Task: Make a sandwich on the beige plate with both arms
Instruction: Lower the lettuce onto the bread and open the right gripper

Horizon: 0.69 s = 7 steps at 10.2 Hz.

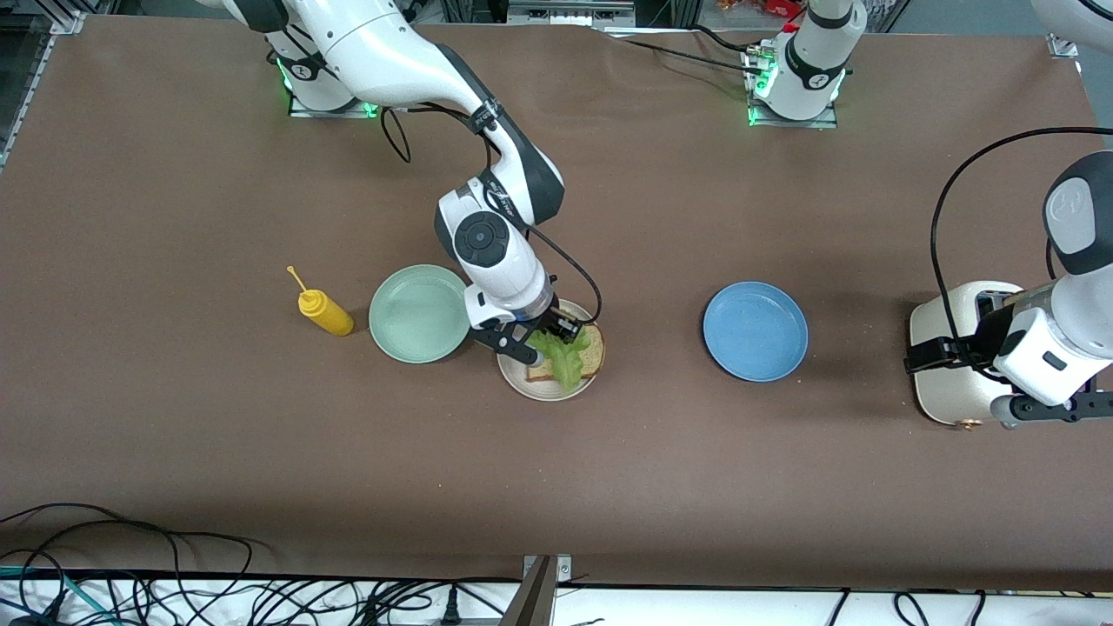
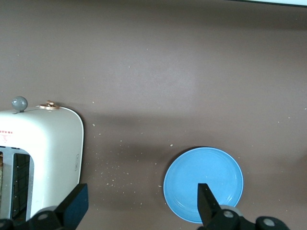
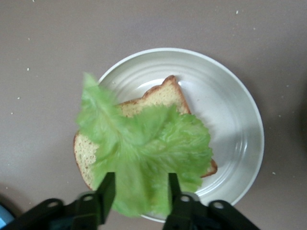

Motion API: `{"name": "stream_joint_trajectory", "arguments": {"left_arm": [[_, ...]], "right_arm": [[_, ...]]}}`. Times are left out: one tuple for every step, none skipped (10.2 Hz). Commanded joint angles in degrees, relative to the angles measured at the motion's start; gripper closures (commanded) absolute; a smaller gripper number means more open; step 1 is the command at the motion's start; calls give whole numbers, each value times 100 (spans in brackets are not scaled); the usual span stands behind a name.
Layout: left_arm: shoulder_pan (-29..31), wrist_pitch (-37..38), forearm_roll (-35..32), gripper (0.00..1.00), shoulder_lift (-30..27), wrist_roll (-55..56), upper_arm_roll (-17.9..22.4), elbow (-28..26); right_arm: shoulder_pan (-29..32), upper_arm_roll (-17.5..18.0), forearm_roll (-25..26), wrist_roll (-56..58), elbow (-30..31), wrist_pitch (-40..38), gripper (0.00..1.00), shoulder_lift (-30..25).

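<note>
The beige plate (image 1: 522, 379) (image 3: 240, 110) lies mid-table and carries one slice of brown bread (image 1: 595, 355) (image 3: 158, 98). A crinkled green lettuce leaf (image 1: 565, 358) (image 3: 144, 143) is spread over the slice. Its stalk end hangs past the plate's rim. My right gripper (image 1: 522, 348) (image 3: 140, 184) is low over that rim, open. The stalk end lies between its parted fingers. My left gripper (image 1: 1061, 407) (image 2: 142, 201) waits high and open toward the left arm's end of the table. Nothing is between its fingers.
A mint green plate (image 1: 417, 313) sits close to the beige plate, and a yellow squeeze bottle (image 1: 323, 311) lies beside it. A blue plate (image 1: 755, 330) (image 2: 203, 184) and a cream toaster (image 1: 952, 348) (image 2: 43, 153) sit toward the left arm's end. Crumbs lie between them.
</note>
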State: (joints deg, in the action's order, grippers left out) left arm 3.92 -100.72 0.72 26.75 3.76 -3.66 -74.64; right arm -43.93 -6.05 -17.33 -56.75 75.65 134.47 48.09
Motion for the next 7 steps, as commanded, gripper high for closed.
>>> {"name": "stream_joint_trajectory", "arguments": {"left_arm": [[30,44,-186,0,-56,-77,-30,11],[30,44,-178,0,-39,-77,-38,11],[21,44,-178,0,-12,-77,-39,3],[21,44,-178,0,-12,-77,-39,3],[21,44,-178,0,-21,-86,-30,11],[30,44,-178,0,-30,-78,-30,11],[39,44,-169,0,-73,-69,-30,11]], "right_arm": [[-19,-19,-52,-46,-51,-227,9,-19],[7,-36,-34,6,-59,-419,8,-54],[24,-88,-34,15,-86,-639,8,-185],[33,-254,-25,24,-86,-824,6,-334],[25,-456,-17,24,-86,-1043,0,-458],[25,-658,62,111,-86,-1272,0,-650],[25,-852,80,425,-86,-1518,0,-791]]}}
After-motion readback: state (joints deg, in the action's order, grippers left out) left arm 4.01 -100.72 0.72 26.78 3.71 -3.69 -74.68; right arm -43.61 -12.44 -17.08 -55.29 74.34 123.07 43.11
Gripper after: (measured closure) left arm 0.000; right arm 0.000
